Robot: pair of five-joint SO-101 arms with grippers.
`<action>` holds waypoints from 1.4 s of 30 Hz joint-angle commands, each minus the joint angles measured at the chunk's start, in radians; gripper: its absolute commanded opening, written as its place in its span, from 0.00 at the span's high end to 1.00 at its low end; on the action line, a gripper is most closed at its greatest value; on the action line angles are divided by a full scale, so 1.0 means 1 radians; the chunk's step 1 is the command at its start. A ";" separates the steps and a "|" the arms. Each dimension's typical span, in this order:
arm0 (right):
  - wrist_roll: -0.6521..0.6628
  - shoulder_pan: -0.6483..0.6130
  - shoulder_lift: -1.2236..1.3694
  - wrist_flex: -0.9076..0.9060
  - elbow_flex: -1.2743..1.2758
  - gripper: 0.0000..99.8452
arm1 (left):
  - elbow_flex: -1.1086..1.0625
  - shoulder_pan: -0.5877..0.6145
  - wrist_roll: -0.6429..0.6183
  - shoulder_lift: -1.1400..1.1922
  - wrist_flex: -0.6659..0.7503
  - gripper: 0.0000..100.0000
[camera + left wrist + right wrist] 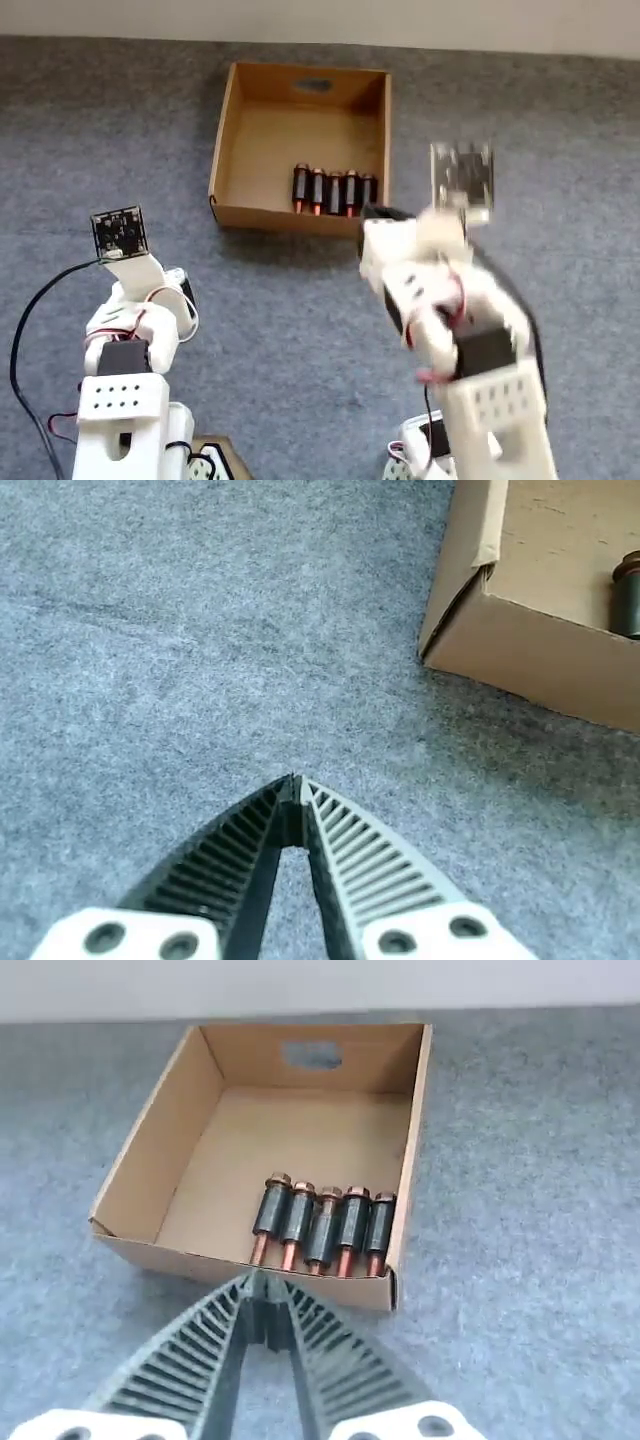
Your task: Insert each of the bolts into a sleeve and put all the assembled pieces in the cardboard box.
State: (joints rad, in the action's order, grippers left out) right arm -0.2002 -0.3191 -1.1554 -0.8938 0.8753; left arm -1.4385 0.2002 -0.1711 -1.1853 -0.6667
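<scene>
Seen from above, five sleeved bolts (334, 190) lay in a row inside the box (222, 150), against its near wall by the right corner, with the right arm just beside that corner. The left gripper (295, 785) was closed on nothing over the grey surface (150, 630), near the box. The right gripper (262, 1285), also closed and empty, hung just before the box's near wall, where a careless swing could knock the box and scatter the row.
</scene>
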 commanded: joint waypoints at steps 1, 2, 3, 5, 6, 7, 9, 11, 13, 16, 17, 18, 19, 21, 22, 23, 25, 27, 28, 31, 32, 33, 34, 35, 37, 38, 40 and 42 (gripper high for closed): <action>0.011 0.015 -0.232 0.061 0.180 0.99 | 0.002 -0.007 0.009 -0.008 0.018 0.99; 0.018 0.015 -0.263 0.061 0.211 0.99 | 0.002 -0.007 0.009 -0.008 0.018 0.99; 0.040 0.015 -0.283 0.061 0.237 0.99 | 0.002 -0.007 0.009 -0.008 0.018 0.99; 0.084 0.015 -0.300 0.061 0.295 0.99 | 0.002 -0.007 0.009 -0.008 0.018 0.99; 0.095 0.015 -0.303 0.061 0.325 0.99 | 0.002 -0.007 0.009 -0.008 0.018 0.99; 0.100 0.015 -0.305 0.061 0.352 0.99 | 0.002 -0.007 0.009 -0.008 0.018 0.99; 0.095 0.015 -0.305 0.062 0.417 0.99 | 0.002 -0.007 0.009 -0.008 0.018 0.99; 0.095 0.015 -0.305 0.067 0.478 0.99 | 0.002 -0.007 0.009 -0.008 0.018 0.99; 0.095 0.015 -0.305 0.067 0.522 0.99 | 0.002 -0.008 0.009 -0.008 0.018 0.99; 0.095 0.015 -0.305 0.062 0.588 0.99 | 0.002 -0.008 0.009 -0.008 0.018 0.99; 0.095 0.015 -0.305 0.062 0.615 0.99 | 0.002 -0.008 0.009 -0.008 0.018 0.99; 0.095 0.015 -0.305 0.062 0.636 0.99 | 0.002 -0.008 0.009 -0.008 0.018 0.99; 0.095 0.015 -0.305 0.062 0.654 0.99 | 0.002 -0.008 0.009 -0.008 0.018 0.99; 0.095 0.015 -0.305 0.062 0.680 0.99 | 0.002 -0.008 0.009 -0.008 0.018 0.99; 0.097 0.015 -0.305 0.062 0.691 0.99 | 0.002 -0.008 0.009 -0.008 0.018 0.99; 0.100 0.015 -0.305 0.062 0.702 0.99 | 0.002 -0.008 0.009 -0.008 0.018 0.99; 0.101 0.015 -0.305 0.062 0.731 0.99 | 0.002 -0.008 0.009 -0.008 0.018 0.99; 0.101 0.015 -0.305 0.064 0.773 0.99 | 0.002 -0.008 0.009 -0.008 0.018 0.99; 0.101 0.015 -0.305 0.067 0.794 0.99 | 0.002 -0.008 0.009 -0.008 0.018 0.99; 0.103 0.015 -0.305 0.068 0.828 0.99 | 0.002 -0.008 0.009 -0.008 0.018 0.99; 0.103 0.015 -0.305 0.068 0.829 0.99 | 0.002 -0.008 0.009 -0.008 0.018 0.99; 0.103 0.013 -0.305 0.070 0.831 0.99 | 0.002 -0.008 0.009 -0.008 0.018 0.99; 0.103 0.012 -0.305 0.070 0.832 0.99 | 0.002 -0.008 0.009 -0.008 0.018 0.99; 0.103 0.015 -0.305 0.070 0.840 0.99 | 0.002 -0.008 0.009 -0.008 0.018 0.99; 0.103 0.016 -0.305 0.070 0.857 0.99 | 0.002 -0.008 0.009 -0.008 0.018 0.99; 0.103 0.016 -0.305 0.070 0.869 0.99 | 0.002 -0.008 0.009 -0.008 0.018 0.99; 0.103 0.015 -0.305 0.073 0.892 0.99 | 0.002 -0.008 0.009 -0.008 0.018 0.99; 0.103 0.016 -0.305 0.093 0.900 0.99 | 0.002 -0.008 0.009 -0.008 0.018 0.99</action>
State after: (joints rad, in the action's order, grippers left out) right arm -0.1066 -0.3161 -1.4530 -0.8278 1.6747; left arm -1.4385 0.2002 -0.1711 -1.1853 -0.6667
